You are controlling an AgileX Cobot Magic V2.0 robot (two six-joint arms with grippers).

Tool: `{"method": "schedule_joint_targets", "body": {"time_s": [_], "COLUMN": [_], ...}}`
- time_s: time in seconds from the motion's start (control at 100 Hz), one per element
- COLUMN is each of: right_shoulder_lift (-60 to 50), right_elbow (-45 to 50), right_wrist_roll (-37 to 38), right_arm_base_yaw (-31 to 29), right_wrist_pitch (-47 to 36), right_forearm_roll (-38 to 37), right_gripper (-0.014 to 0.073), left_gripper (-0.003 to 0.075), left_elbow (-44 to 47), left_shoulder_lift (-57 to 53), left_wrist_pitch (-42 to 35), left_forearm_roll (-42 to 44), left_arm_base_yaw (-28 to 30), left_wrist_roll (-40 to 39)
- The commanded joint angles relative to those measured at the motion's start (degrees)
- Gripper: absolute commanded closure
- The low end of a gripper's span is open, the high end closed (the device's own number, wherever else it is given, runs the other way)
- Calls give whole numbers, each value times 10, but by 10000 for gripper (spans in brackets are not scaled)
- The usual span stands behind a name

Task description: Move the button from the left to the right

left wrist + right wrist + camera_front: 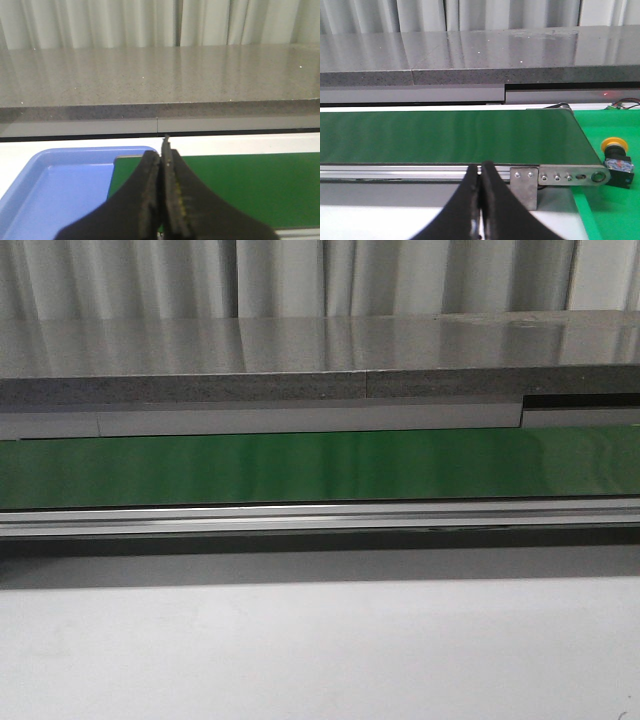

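**Button transfer: both grippers empty, button past the belt's right end**

Front view. The white table surface [320, 650] lies nearest the camera. Behind it runs the aluminium side rail [320, 518], then the green conveyor belt [320, 468], which spans the full width and carries nothing. A grey stone ledge [300, 360] and pale curtains [280, 275] close the scene. Neither arm nor the button shows here.

Left wrist view. The left gripper [164, 145] fills the lower centre, its black fingers pressed together with nothing between them. Beneath and to one side sits a blue tray [45, 175], which looks empty where visible; the green belt starts just beside it.

Right wrist view. The right gripper [481, 167] is likewise closed on nothing, hanging over the near rail. The belt ends at a metal end bracket [560, 176] with a roller. Just past that end, on a green mat [610, 210], lies the button [616, 156], tipped on its side, yellow cap uppermost in the picture, black body below.

Procedure, as judged. The button lies on the right side, so no carry appears to be in progress. Any grasp first requires spreading the jaws. Approach from above, gripping the black body rather than the round cap. Keep clear of the end bracket, which stands close by.
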Motion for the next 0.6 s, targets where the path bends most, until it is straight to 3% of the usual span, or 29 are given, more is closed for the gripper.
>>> {"method": "schedule_joint_targets", "body": {"time_s": [0.0, 0.21, 0.59], "right_shoulder_lift": [-12, -12, -12], "right_elbow": [-10, -10, -10], "right_wrist_roll": [-2, -2, -2], "right_arm_base_yaw": [1, 1, 1], "right_wrist_pitch": [-48, -48, -48], "right_forearm_roll": [0, 0, 0], "right_gripper": [660, 660, 660], "left_gripper": [741, 741, 741], "left_elbow": [-18, 10, 135], "left_shoulder_lift": [3, -30, -168], "left_wrist_pitch": [-58, -75, -101], "left_forearm_roll": [19, 175, 176], "left_arm_base_yaw": [-10, -27, -23], "left_wrist_roll": [-12, -158, -173]}}
